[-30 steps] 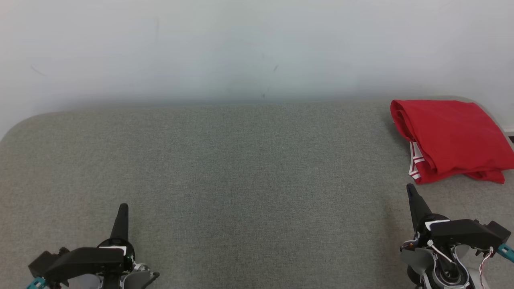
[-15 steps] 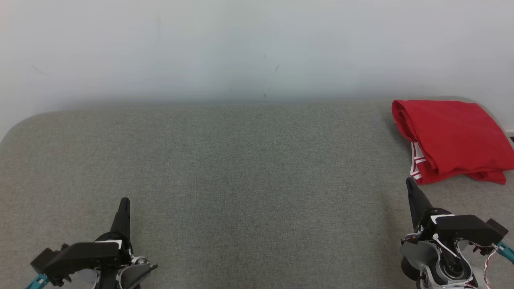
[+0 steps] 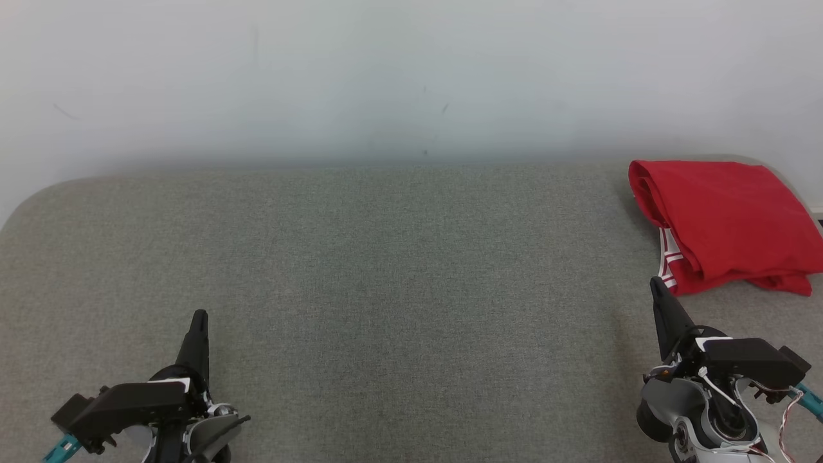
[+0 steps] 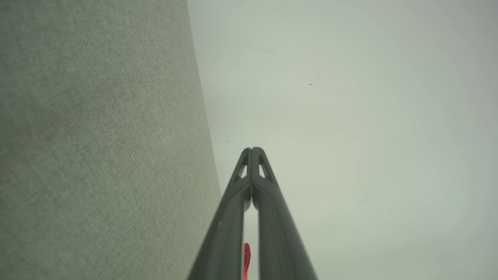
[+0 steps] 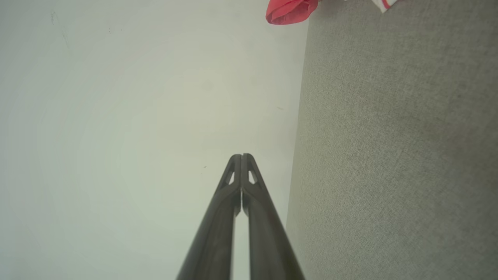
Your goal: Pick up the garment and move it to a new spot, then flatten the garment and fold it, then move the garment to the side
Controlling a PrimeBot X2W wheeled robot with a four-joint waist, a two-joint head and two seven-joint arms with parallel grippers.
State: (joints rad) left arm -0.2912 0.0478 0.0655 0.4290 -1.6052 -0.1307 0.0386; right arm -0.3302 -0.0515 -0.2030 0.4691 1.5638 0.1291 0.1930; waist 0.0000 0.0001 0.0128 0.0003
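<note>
Garments: one red garment (image 3: 726,222).
Grippers: two, the left gripper (image 3: 199,316) and the right gripper (image 3: 655,283).
Padded surfaces: one grey surface (image 3: 411,289).
Walls: one pale wall (image 3: 411,77).

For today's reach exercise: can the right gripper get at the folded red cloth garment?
Probably yes: only bare grey fabric surface lies between the right gripper and the folded red cloth garment.
</note>
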